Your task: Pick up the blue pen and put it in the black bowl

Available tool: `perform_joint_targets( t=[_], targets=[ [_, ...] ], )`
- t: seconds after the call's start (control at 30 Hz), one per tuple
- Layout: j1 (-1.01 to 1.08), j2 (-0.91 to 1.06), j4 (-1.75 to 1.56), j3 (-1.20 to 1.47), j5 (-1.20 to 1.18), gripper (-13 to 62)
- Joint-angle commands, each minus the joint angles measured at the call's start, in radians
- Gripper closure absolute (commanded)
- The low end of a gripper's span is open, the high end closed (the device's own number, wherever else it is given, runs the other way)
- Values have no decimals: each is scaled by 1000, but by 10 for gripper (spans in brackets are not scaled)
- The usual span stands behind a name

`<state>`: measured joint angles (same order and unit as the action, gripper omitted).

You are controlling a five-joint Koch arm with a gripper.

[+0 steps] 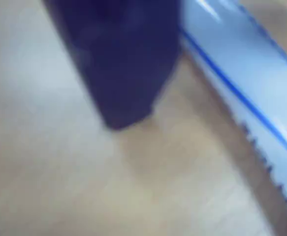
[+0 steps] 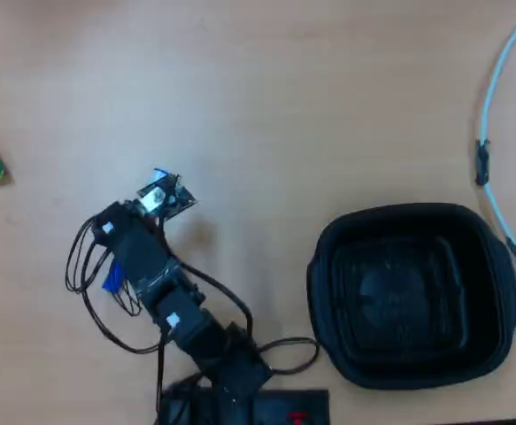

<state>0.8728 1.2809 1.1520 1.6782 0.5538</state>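
The blue pen [image 1: 241, 69] fills the upper right of the wrist view as a blurred white barrel with blue lines along it, slanting down to the right, and one dark finger [image 1: 126, 64] hangs just beside it on its left. From overhead only a scrap of blue [image 2: 111, 278] shows beside the arm [image 2: 160, 283], well left of the black bowl [image 2: 414, 297], so most of the pen is hidden under the arm. I cannot tell whether the fingers are spread or pinching the barrel: only one shows, and no second finger is visible on the pen's far side.

Judging from this, the main risk is a grasp that closes beside the pen instead of around it. The visible finger seems to sit off the barrel, so closing could push the round barrel and roll it away over the smooth surface [image 2: 266, 97]. A hold near one end could let the pen swing and slip during the carry. The bowl lies close to the arm, but a loose grip may drop the pen short of the bowl's thick rim. The arm's dangling wires [image 2: 85, 283] could also snag
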Motion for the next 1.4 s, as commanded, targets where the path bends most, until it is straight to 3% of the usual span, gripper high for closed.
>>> perform_joint_targets(
  t=[0.0,0.13,0.23,0.63,1.1,1.37],
  targets=[
    [0,-6,-18,-54,-11,-81],
    [-2,-29,-9,-78,-15,-56],
    [-3,-35,-9,-89,-29,28],
    [-18,-117,-8,-195,-193,584],
    [-6,-110,78,-186,-206,560],
    [52,-14,150,-212,-379,560]
  ],
)
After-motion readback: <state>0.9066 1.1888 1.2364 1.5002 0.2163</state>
